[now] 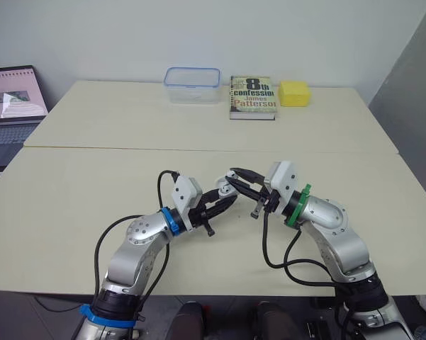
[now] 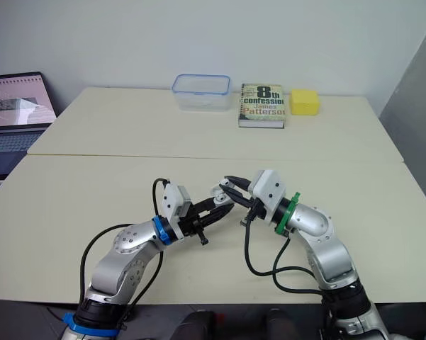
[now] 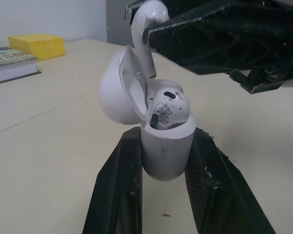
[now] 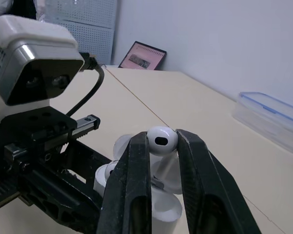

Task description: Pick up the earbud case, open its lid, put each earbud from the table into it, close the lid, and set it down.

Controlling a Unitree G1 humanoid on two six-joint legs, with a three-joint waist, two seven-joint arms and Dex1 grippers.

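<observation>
My left gripper (image 3: 164, 168) is shut on the white earbud case (image 3: 166, 146), held above the near middle of the table with its lid (image 3: 114, 90) swung open. One earbud (image 3: 166, 108) sits inside the case. My right gripper (image 4: 162, 146) is shut on the second white earbud (image 4: 162, 140), held just above the open case (image 4: 158, 204) with its stem (image 3: 144, 46) pointing down toward the free slot. Both grippers meet at the case (image 1: 227, 190) in the head views.
At the table's far side stand a clear plastic container (image 1: 192, 84), a paperback book (image 1: 253, 97) and a yellow sponge (image 1: 294, 93). A laptop (image 1: 13, 99) sits off the table's far left. A seam (image 1: 198, 149) runs across the table between its two halves.
</observation>
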